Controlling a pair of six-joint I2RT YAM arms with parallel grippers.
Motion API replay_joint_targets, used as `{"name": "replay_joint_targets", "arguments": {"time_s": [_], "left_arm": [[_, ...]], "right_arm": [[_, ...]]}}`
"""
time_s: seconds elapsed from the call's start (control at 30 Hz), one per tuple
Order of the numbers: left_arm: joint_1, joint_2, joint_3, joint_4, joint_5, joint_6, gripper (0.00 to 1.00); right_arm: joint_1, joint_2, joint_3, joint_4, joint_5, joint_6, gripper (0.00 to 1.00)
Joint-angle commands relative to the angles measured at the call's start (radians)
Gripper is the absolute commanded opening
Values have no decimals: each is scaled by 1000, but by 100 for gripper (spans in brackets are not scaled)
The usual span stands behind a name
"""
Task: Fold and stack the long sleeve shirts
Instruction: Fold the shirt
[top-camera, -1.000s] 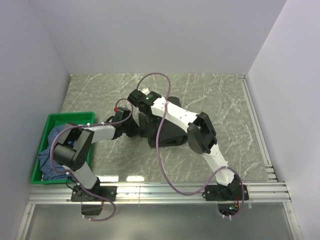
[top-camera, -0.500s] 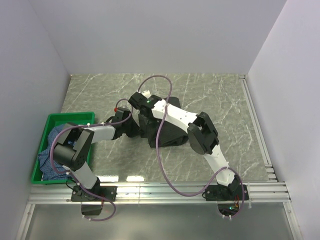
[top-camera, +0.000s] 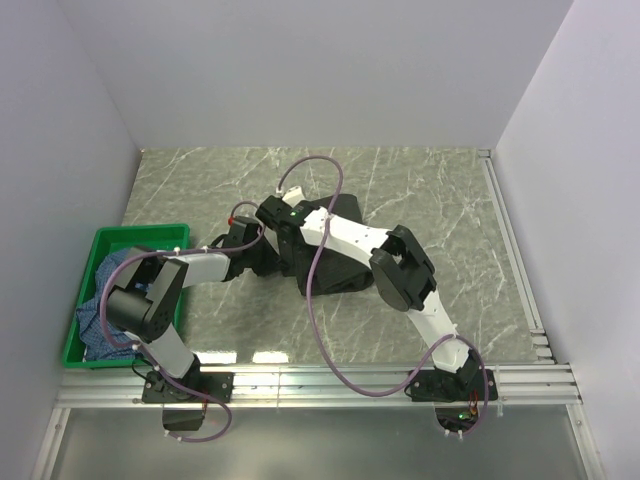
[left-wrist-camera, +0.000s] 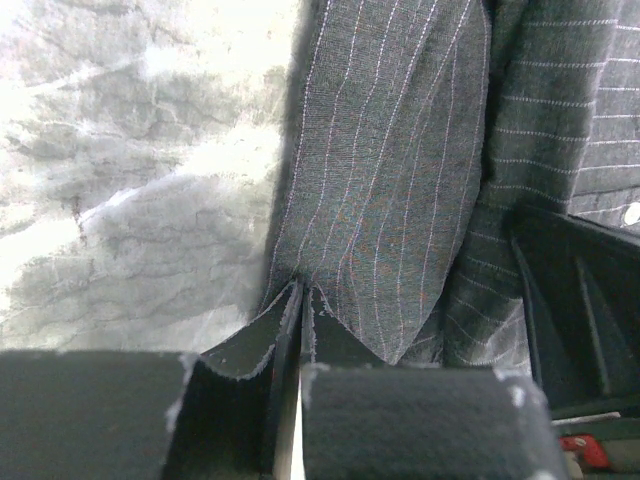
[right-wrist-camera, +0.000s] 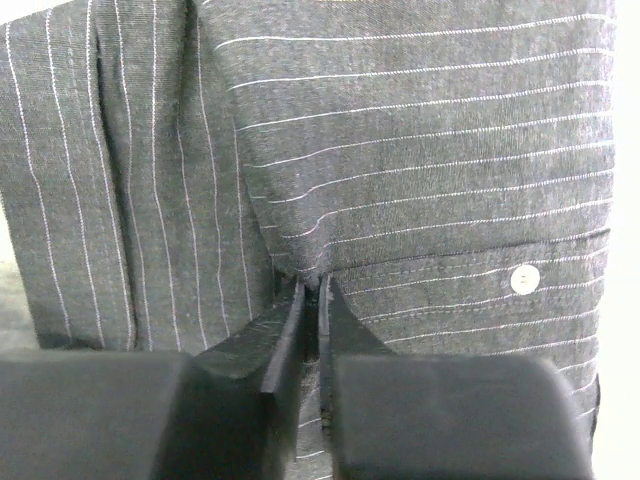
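Note:
The black pinstriped long sleeve shirt (top-camera: 340, 272) lies bunched on the marble table, mostly under both arms. My left gripper (top-camera: 263, 262) is at its left edge. In the left wrist view that gripper (left-wrist-camera: 302, 292) is shut at the edge of the pinstriped cloth (left-wrist-camera: 380, 190). My right gripper (top-camera: 284, 238) comes in from above, just behind the left one. Its tips (right-wrist-camera: 312, 288) are shut on a pinch of the same shirt (right-wrist-camera: 420, 140) beside a buttoned placket with a white button (right-wrist-camera: 524, 279). The blue checked shirt (top-camera: 101, 318) lies crumpled in the green crate.
The green crate (top-camera: 140, 232) stands at the table's left edge against the wall. A metal rail (top-camera: 350, 380) runs along the near edge and another along the right side (top-camera: 510, 240). The right arm's dark body (left-wrist-camera: 585, 300) is close beside my left gripper.
The right gripper has moved slightly down and to the left onto the black shirt and shut on its cloth. The left arm has not moved.

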Motion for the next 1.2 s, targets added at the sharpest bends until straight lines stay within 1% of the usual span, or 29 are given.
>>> {"name": "replay_joint_targets", "arguments": {"time_s": [0.0,0.03,0.2,0.37,0.6,0.87,1.1,1.17], "left_arm": [[-2,-12,-15,-3,14,10,8],[-2,-10,-15,-2,14,10,8],[-2,-12,-21,4,17,8,8],[-2,-13,-21,3,18,8,8],[-2,-21,-22,1,15,7,8],[-2,-24,-26,3,12,5,8],[-2,-32,-27,-2,7,7,8],[-2,-35,-29,-5,6,8,8]], "right_arm": [[8,-67,-22,61,33,10,5],[8,-79,-28,66,23,5,0],[8,-157,-37,95,2,17,0],[8,-182,-26,115,-24,40,0],[8,-168,-42,148,-78,83,0],[8,-140,-85,213,-190,160,0],[6,-84,-100,236,-207,202,0],[6,-84,-115,248,-217,211,3]]}}
